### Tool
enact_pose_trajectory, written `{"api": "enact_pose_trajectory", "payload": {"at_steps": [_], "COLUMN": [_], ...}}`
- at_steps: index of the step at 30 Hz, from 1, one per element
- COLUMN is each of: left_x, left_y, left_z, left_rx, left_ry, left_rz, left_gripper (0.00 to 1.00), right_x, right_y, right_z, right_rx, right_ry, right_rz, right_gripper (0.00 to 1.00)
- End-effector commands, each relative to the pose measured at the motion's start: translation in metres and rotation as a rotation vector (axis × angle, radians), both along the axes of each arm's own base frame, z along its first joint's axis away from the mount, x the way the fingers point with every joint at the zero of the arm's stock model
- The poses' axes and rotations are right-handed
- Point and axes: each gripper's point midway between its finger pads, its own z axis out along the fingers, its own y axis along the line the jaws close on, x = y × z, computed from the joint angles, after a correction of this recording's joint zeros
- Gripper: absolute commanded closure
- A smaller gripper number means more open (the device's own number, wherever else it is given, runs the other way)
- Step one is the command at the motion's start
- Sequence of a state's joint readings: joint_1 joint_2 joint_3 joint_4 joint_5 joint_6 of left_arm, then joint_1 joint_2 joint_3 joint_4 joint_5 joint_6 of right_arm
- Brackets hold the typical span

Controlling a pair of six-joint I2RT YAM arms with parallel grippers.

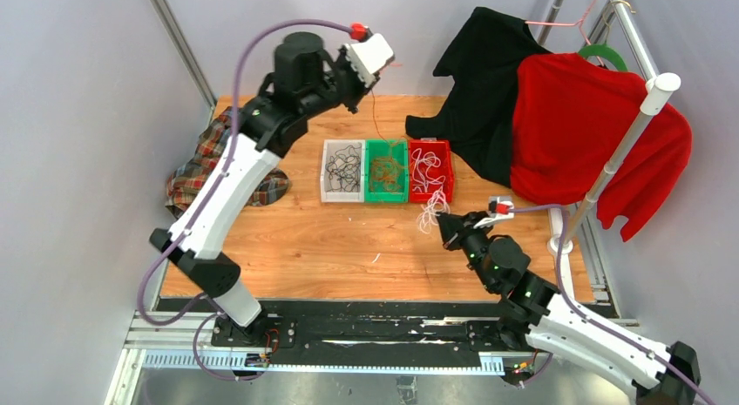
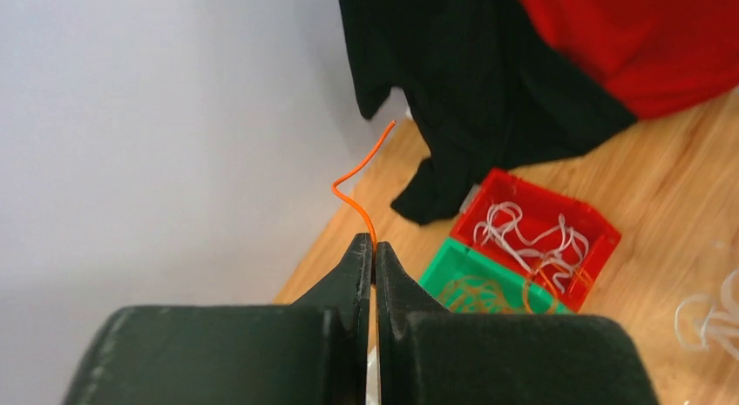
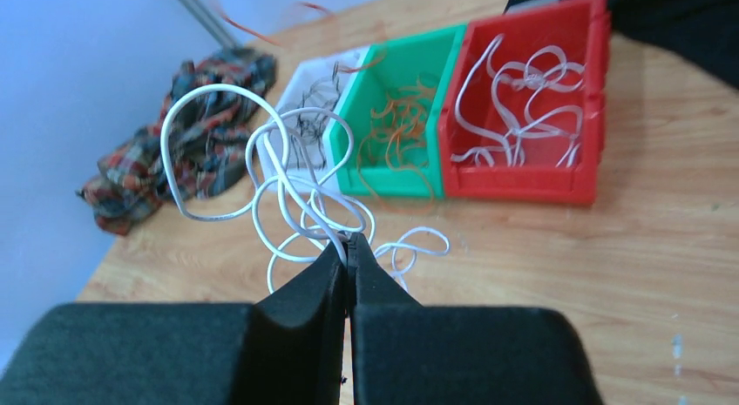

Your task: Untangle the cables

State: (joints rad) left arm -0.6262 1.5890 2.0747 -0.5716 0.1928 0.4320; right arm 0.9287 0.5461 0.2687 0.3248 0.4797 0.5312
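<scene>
My left gripper (image 1: 355, 98) is raised high over the back of the table and shut on a thin orange cable (image 2: 357, 174). The cable's free end curls up past the fingertips (image 2: 375, 241), and its rest hangs down (image 1: 376, 126) toward the green bin (image 1: 386, 192), which holds orange cables. My right gripper (image 1: 443, 224) is raised in front of the red bin (image 1: 431, 196) and shut on a tangle of white cable (image 3: 261, 144) at its tips (image 3: 351, 239). The tangle's loops hang in the air. The red bin holds white cables. A white bin (image 1: 342, 194) holds black cables.
A plaid cloth (image 1: 205, 161) lies at the table's left edge. A black garment (image 1: 484, 91) and a red garment (image 1: 584, 135) hang from a white rack post (image 1: 627, 135) at the back right, draping close to the red bin.
</scene>
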Motion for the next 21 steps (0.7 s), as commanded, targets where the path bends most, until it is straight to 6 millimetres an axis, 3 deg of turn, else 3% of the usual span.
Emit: {"api": "enact_pose_trajectory", "payload": {"at_steps": [1,10,16,21], "left_x": [0.03,0.077,0.083,0.08], "left_y": [-0.011,-0.032,-0.037,-0.037], "left_z": [-0.034,-0.123,-0.187,-0.224], "left_rx": [0.104,0.275,0.345,0.382], "left_ry": [-0.009,0.087,0.185,0.242], "left_rz": [0.033,0.043,0.031,0.015], "left_gripper": [1.0,1.0,1.0,1.0], "right_x": [0.003,0.01,0.018,0.026], "right_y": [-0.032,-0.053,-0.057,-0.056], "right_z": [0.019,0.059,0.084,0.094], "right_rx": [-0.047,-0.093,-0.123,-0.154], "right_ry": [0.012,-0.03,-0.056,-0.04], "right_rz": [-0.091,-0.152,-0.188,-0.186], "right_gripper": [0.99,0.99,0.99,0.99]}}
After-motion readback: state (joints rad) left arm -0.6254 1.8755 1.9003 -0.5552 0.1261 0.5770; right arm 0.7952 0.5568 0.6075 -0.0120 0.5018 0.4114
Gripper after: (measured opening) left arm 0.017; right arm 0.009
